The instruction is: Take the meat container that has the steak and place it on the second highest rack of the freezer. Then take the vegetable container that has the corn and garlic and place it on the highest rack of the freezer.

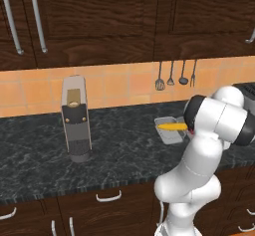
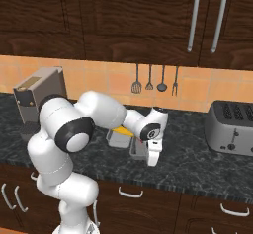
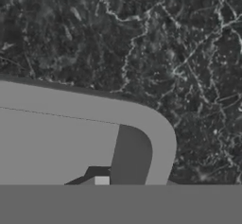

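Currently: arm reaches forward and down, pincer (image 2: 152, 160) pointing at the table (image 1: 124, 150), right at the near end of a grey tray (image 2: 137, 153). Hand view looks down on a rounded tray corner and rim, with bare grey floor inside. Jaw gap: cannot tell. The tips are barely visible, so I cannot confirm a grip on the rim.

A second tray (image 1: 169, 135) sits just beside it, to the left, holding the corn (image 1: 172, 127). By elimination the near tray is probably the steak's, but its contents are hidden by the wrist.

Judgement, step in hand: grasp the meat tray.
- Straddle the rim wall, one finger inside and one outside.
- Confirm a firm pinch before any lift.
- Lift straight up and keep the tray level, since an edge grip invites tilting.
- Avoid nudging the corn tray.
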{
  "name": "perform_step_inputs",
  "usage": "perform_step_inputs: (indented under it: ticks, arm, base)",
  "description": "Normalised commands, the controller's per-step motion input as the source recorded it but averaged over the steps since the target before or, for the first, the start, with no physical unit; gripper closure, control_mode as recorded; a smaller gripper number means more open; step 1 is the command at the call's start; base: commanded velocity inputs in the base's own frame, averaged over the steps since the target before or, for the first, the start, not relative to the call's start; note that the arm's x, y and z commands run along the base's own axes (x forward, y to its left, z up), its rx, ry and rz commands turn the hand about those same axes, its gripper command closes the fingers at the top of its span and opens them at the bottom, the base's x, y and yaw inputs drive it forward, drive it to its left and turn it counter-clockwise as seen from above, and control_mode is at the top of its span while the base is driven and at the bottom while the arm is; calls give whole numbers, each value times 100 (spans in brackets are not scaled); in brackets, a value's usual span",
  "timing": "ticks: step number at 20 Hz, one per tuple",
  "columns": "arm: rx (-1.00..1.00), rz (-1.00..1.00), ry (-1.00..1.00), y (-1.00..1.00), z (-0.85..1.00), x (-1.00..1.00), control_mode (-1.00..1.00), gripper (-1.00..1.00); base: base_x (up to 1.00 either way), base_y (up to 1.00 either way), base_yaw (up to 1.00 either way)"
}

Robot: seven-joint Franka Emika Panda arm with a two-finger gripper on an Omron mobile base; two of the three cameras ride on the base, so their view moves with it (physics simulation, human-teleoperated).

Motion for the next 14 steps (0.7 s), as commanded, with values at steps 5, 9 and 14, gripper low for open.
perform_step_inputs:
  ticks: [5, 9, 14]
  arm:
    - [-5, -12, -1, 8, 4, -1, -100, 100]
    - [0, -14, 0, 0, 29, 0, -100, 100]
    - [0, -8, 2, 0, 62, 0, -100, 100]
  base:
    - [0, 0, 0]
    - [0, 0, 0]
    - [0, 0, 0]
